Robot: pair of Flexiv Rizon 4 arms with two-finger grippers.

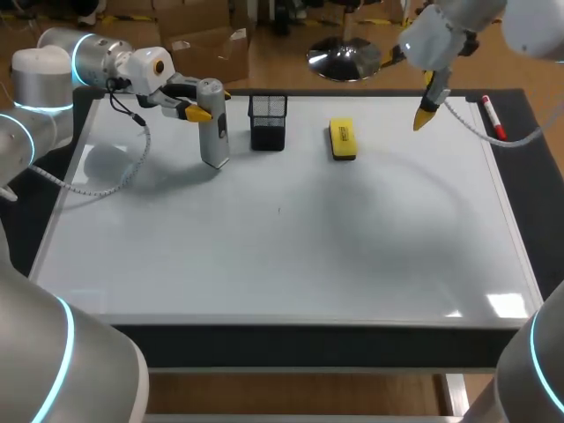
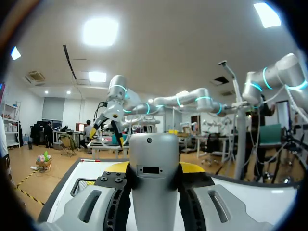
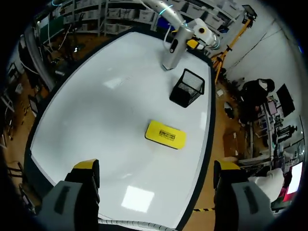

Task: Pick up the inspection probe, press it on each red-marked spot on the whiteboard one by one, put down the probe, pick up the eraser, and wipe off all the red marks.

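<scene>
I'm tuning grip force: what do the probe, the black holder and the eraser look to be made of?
The probe: smooth satin grey shell with soft highlights, likely moulded plastic, perhaps painted metal. The black holder: see-through lattice walls, so wire mesh, probably coated metal, matte. The eraser: yellow top with dark print, seemingly hard plastic; the dark lower edge may be felt, too small to tell.

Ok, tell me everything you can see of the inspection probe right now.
The inspection probe is a smooth light grey cylinder with a rounded top and a small dark rectangular window on one face. It stands upright at the far left of the whiteboard, beside the black mesh cup. The left gripper clamps its upper part from both sides. Whether its base touches the board is unclear.
</scene>
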